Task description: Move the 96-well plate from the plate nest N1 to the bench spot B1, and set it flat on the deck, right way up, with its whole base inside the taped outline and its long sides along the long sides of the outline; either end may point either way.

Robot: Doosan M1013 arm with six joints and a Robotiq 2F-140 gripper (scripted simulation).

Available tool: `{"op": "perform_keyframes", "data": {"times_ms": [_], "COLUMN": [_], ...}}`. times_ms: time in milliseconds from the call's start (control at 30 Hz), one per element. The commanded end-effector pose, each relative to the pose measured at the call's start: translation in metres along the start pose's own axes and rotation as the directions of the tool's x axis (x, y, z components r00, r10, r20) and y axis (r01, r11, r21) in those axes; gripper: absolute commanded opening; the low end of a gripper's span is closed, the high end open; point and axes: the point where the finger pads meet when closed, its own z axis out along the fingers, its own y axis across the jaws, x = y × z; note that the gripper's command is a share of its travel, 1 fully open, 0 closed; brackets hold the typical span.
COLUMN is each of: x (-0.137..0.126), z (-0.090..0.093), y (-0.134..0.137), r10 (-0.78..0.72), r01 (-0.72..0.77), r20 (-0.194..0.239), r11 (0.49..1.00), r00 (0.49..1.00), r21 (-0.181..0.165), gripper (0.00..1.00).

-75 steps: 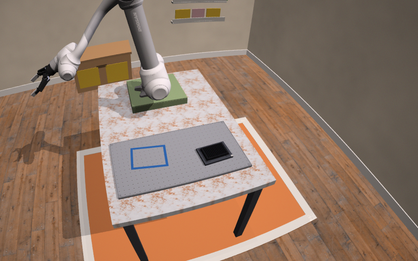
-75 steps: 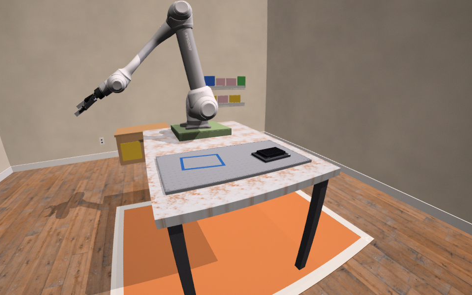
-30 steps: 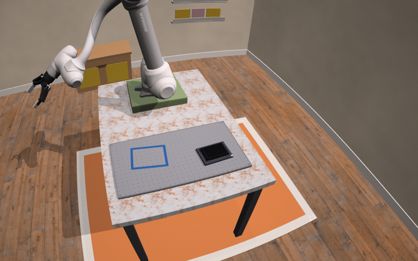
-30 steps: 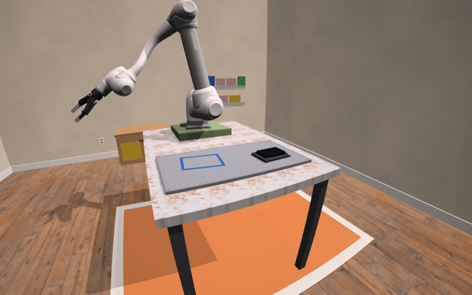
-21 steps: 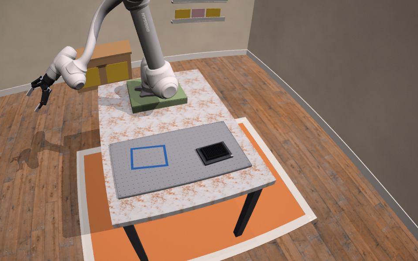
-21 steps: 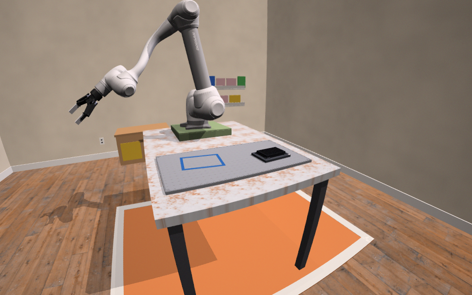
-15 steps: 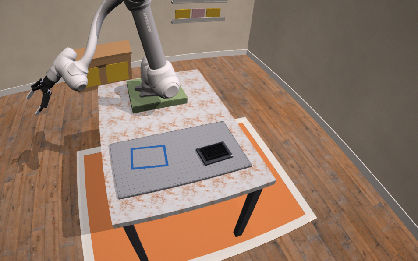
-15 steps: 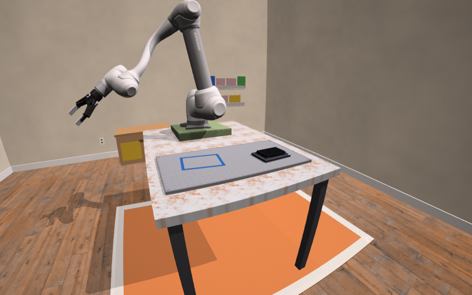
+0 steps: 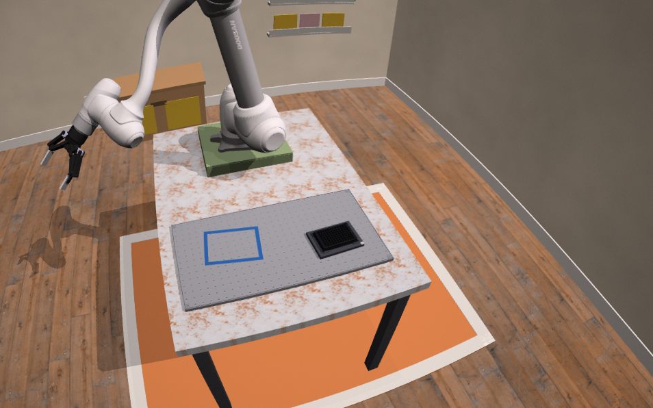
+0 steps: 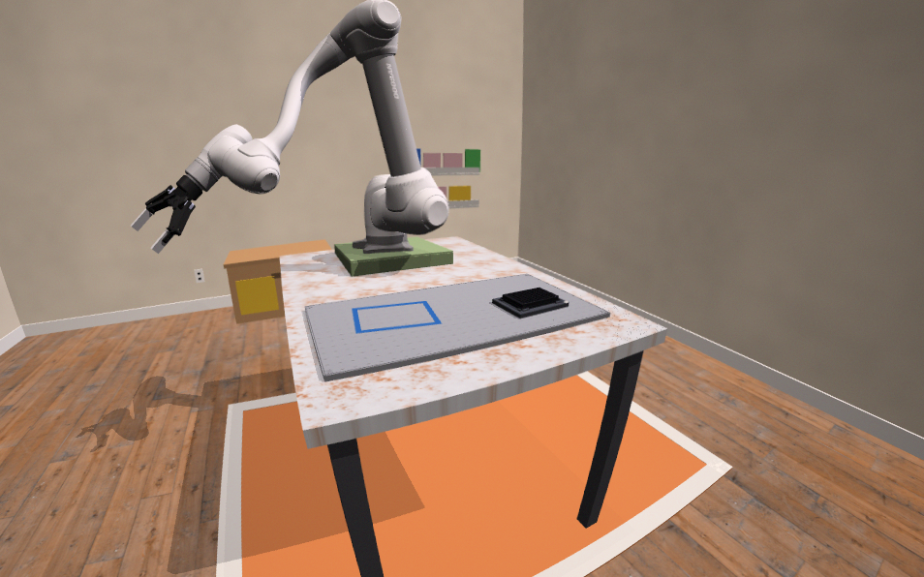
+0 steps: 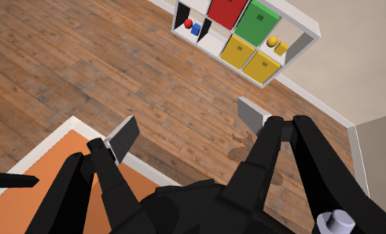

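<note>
The black 96-well plate (image 9: 335,237) sits in its dark plate nest (image 9: 333,239) at the right end of the grey deck (image 9: 278,248); it also shows in the exterior view (image 10: 530,297). The blue taped outline (image 9: 232,245) lies empty at the deck's left end, also seen in the exterior view (image 10: 395,316). My gripper (image 9: 55,170) hangs off the table's left side, high over the floor, far from the plate. It is open and empty in the exterior view (image 10: 148,234) and the wrist view (image 11: 187,126).
The arm's base stands on a green block (image 9: 243,150) at the table's back. A wooden cabinet (image 9: 167,101) stands behind the table. The wrist view shows a white shelf unit (image 11: 246,35) with coloured bins by the wall. An orange rug (image 10: 451,494) lies under the table.
</note>
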Motion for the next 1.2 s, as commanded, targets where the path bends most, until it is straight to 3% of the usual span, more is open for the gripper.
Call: {"op": "perform_keyframes", "data": {"times_ms": [0, 133, 500, 633, 1033, 1167], "x": [0.006, 0.012, 0.026, 0.032, 0.045, 0.049], "z": [0.001, 0.001, 0.001, -0.001, -0.004, -0.007], "y": [-0.014, -0.033, -0.076, -0.095, -0.143, -0.162], "r10": [0.0, -0.105, -0.105, -0.212, -0.212, -0.318], "r01": [0.0, 0.104, 0.104, 0.208, 0.208, 0.312], "r20": [0.0, 0.009, 0.009, 0.007, 0.007, -0.006], "r11": [1.0, 0.992, 0.992, 0.967, 0.967, 0.926], "r00": [1.0, 0.994, 0.994, 0.977, 0.977, 0.948], "r21": [0.008, 0.078, 0.078, 0.146, 0.146, 0.213], "gripper": [1.0, 1.0, 1.0, 1.0, 1.0, 1.0]}}
